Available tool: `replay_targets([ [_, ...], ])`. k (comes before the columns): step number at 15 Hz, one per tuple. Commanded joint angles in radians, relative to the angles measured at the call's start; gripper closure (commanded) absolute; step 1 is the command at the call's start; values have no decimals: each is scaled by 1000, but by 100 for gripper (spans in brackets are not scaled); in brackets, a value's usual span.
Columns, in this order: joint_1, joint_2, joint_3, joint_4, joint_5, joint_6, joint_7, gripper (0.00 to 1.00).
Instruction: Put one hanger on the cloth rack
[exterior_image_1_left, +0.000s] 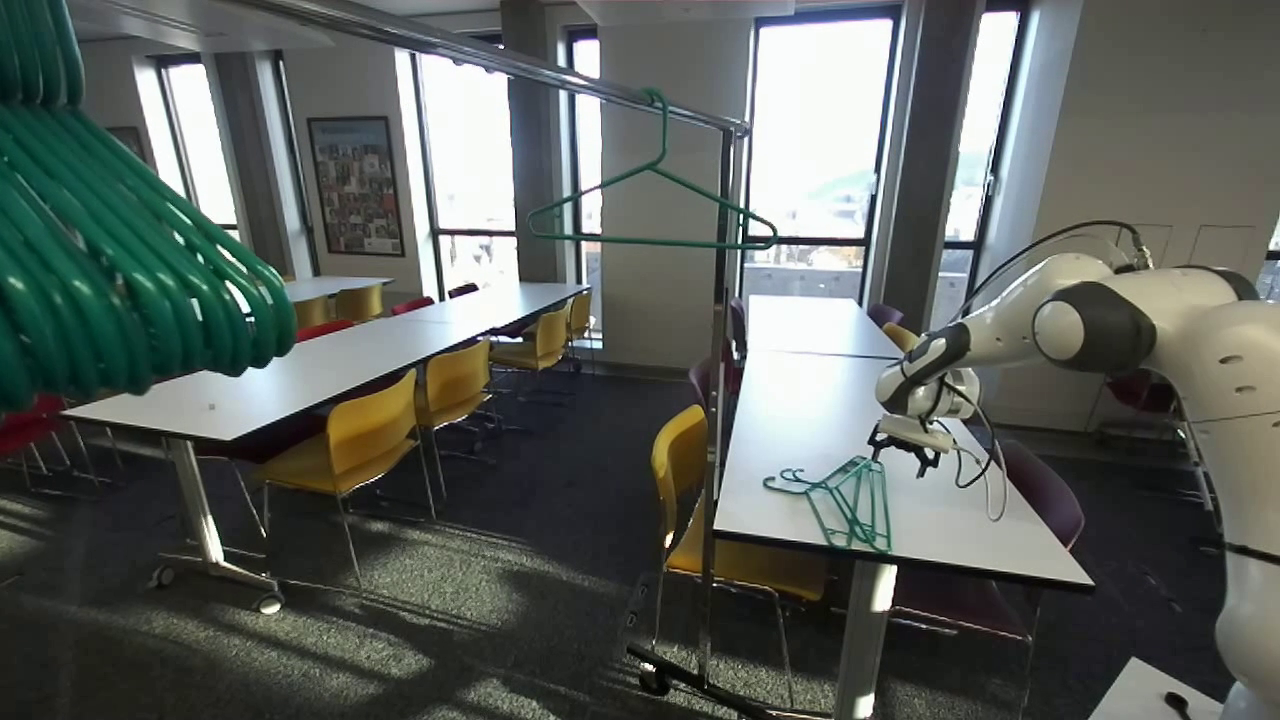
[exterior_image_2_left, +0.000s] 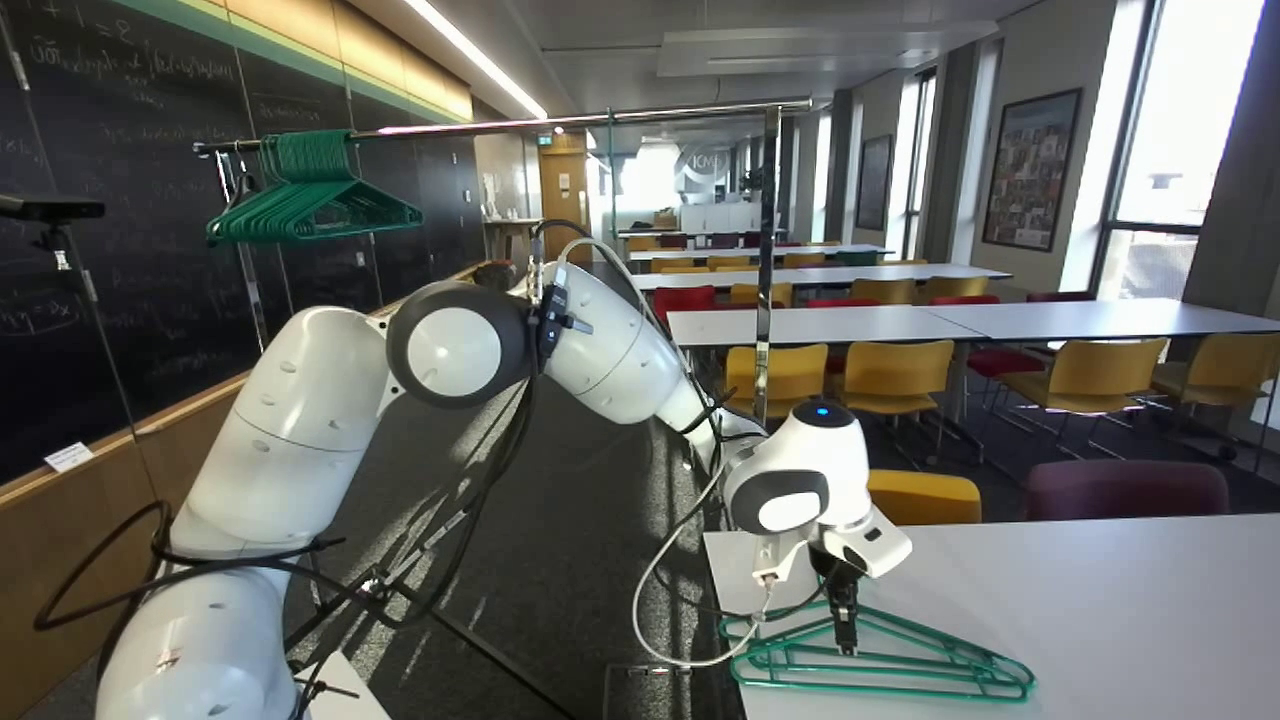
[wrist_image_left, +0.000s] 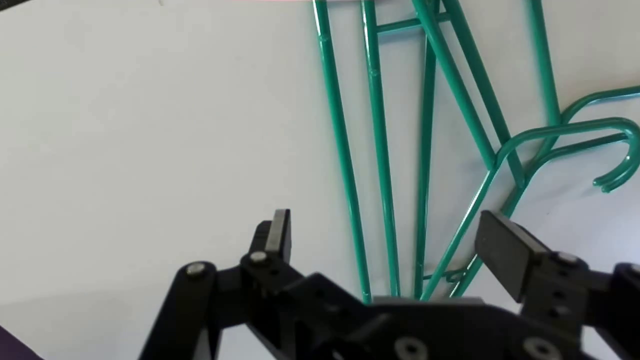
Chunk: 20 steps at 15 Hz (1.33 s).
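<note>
The pincer is released, its two fingers parted wide with a broad gap between them. In the wrist view the green tubing of several overlapping hangers runs across that gap, the hangers lying on the pale surface. The tubing passes out of sight behind the pincer's black body. One finger stands over bare surface, apart from the nearest tube in that view; the opposite finger, nearer the hooks, covers part of a slanting tube. Whether it touches that tube or is just above it, I cannot tell.

In both exterior views the pincer points down at the hangers. In an exterior view the pincer shows its spread fingers side by side, one tip close to the hangers' outline; in an exterior view the pincer has them lined up almost one behind the other, in front of the tubing, and contact is unclear there too.

The hangers lie near the end of the surface. The rack stands near the surface, one more hanger on its bar, alone toward one end, and a packed row of others toward the opposite end.
</note>
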Motion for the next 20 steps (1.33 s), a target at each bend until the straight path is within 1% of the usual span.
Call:
replay_targets([
  [1, 10, 6, -11, 3, 10, -4, -7, 0],
  [6, 14, 7, -10, 2, 10, 6, -8, 0],
  [13, 8, 89, -21, 60, 12, -9, 17, 0],
  [20, -14, 220, -23, 201, 19, -46, 17, 0],
])
